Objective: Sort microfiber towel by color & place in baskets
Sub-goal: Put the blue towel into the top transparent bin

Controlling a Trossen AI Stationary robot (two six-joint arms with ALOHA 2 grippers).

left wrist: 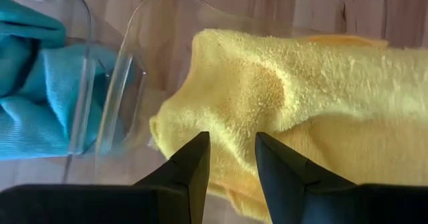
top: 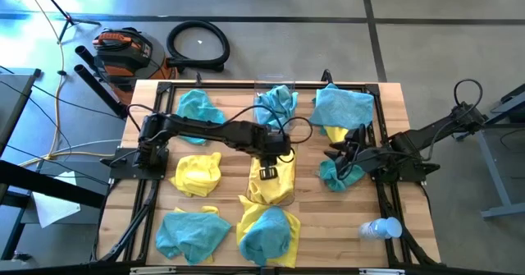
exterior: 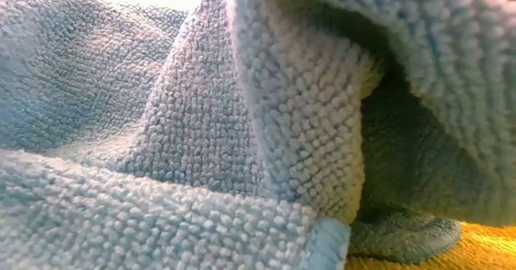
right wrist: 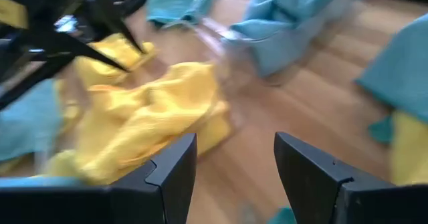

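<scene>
Yellow towel [left wrist: 294, 97] lies in my clear basket [left wrist: 127, 83] beneath the left end effector [left wrist: 231, 158], fingers apart and empty; right end effector [right wrist: 234, 164] waits spread wide.

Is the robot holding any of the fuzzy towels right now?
No. The left hand hangs open over a yellow towel in a clear basket, gripping nothing. The right hand is open and empty too.

The floor [top: 410, 29] is grey with dark lines. A black hose [top: 198, 44] and an orange machine [top: 123, 49] lie on it beyond the wooden table [top: 394, 94].
</scene>
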